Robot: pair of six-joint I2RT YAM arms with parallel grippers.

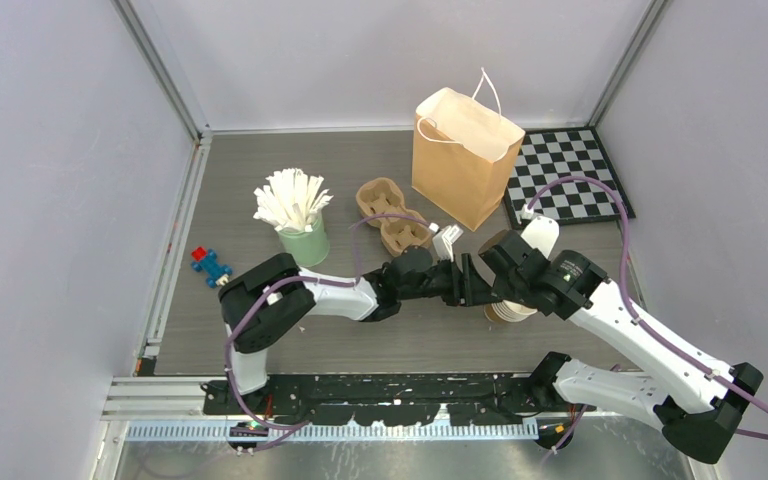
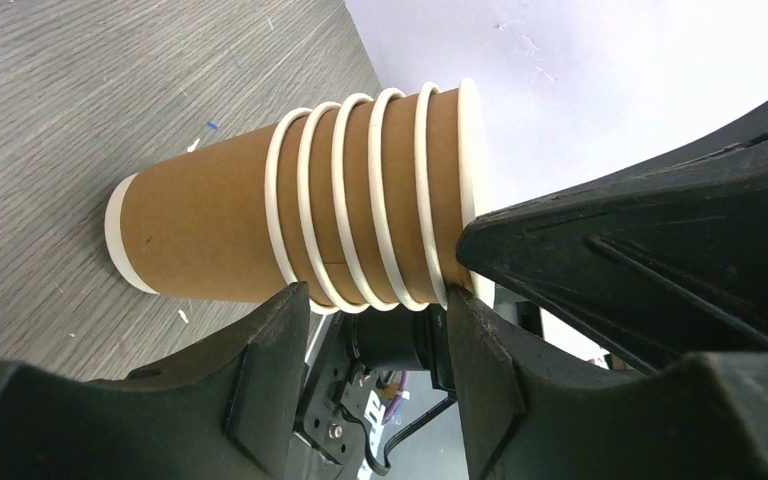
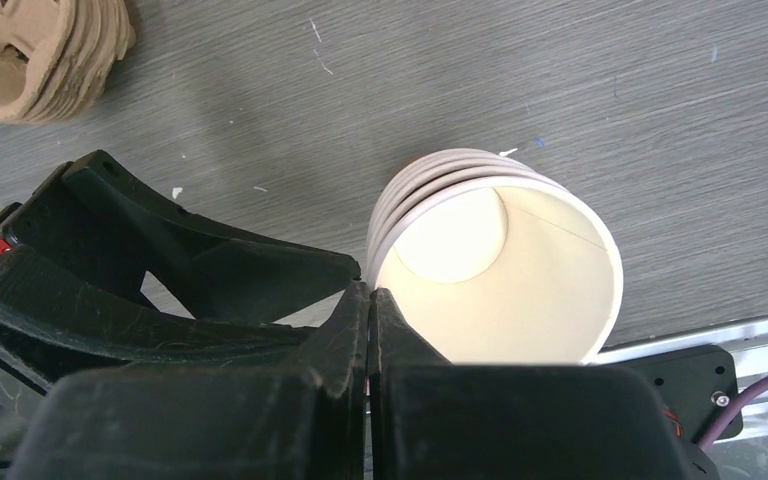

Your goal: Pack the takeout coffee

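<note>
Now, brown top cup (image 3: 540, 300), white inside, right end effector (image 3: 370, 292) pinching its rim

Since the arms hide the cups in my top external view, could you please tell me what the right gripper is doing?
Observer: In the right wrist view the right gripper looks shut on the rim of the top cup of the stack.
Operator: Thanks, and the other arm?
Observer: The left gripper is open, fingertips at the stack's side; contact unclear.
Operator: Is the top cup empty?
Observer: Yes, a bare white interior, no lid.
</note>
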